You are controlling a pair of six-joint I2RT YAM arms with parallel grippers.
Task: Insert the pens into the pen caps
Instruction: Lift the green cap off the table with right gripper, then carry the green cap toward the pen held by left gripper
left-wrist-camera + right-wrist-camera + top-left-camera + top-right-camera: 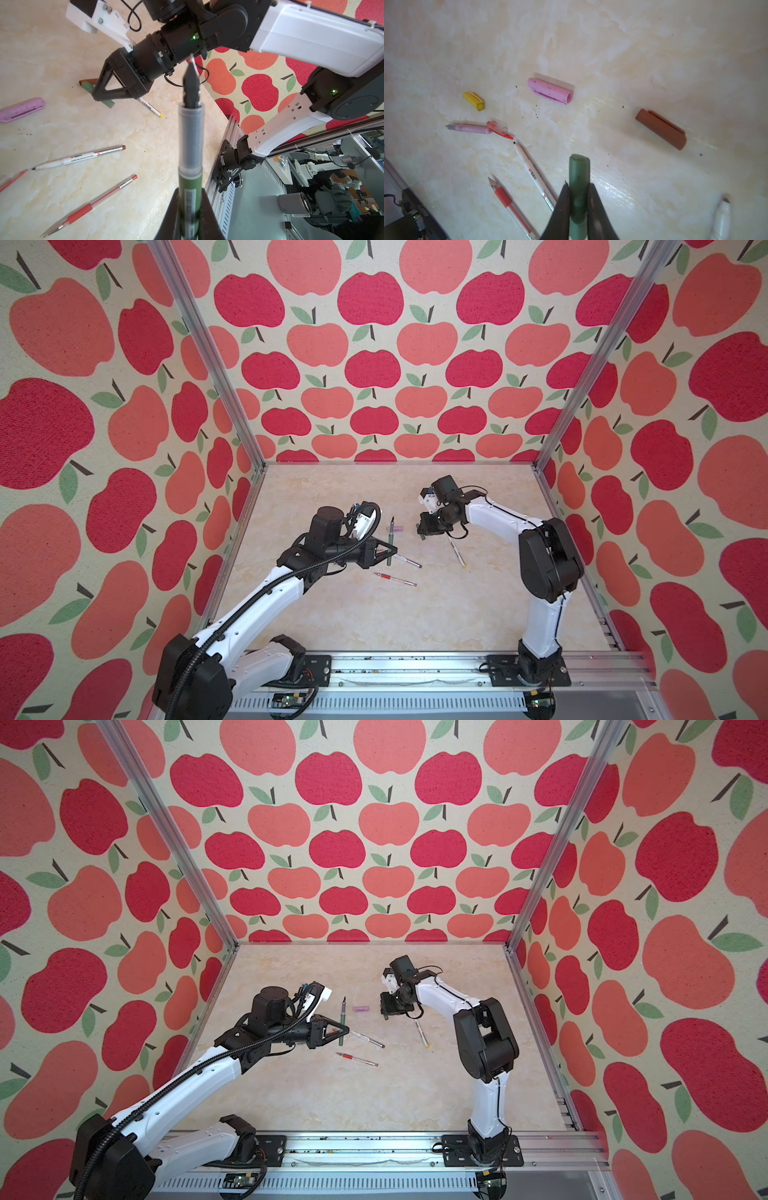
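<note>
The left gripper (190, 199) is found clamped on the green pen (190, 145), its fingers (209, 218) pinching the barrel behind its middle. The pen is held clear of the table (374, 614), with the nib uncapped and directed toward the back wall. The right gripper (579, 186) is likewise clamped, its fingers (560, 212) pinching the green cap (579, 168) across its middle, low over the table. Whether the cap touches the surface cannot be told. Pen and cap are recorded as near each other but apart, not joined. The other items are noted lying loose on the table. The lilac cap (360, 1008) is seen between the two grippers in both top views. The yellow cap (474, 100) and brown cap (661, 128) lie well apart on either side of it. The red cap (499, 129) rests against the end of the pink pen (469, 127). The red pen (508, 199) and white-and-brown pen (533, 172) lie just beside each other near the left gripper. The white-and-yellow pen (457, 551) lies under the right arm.
</note>
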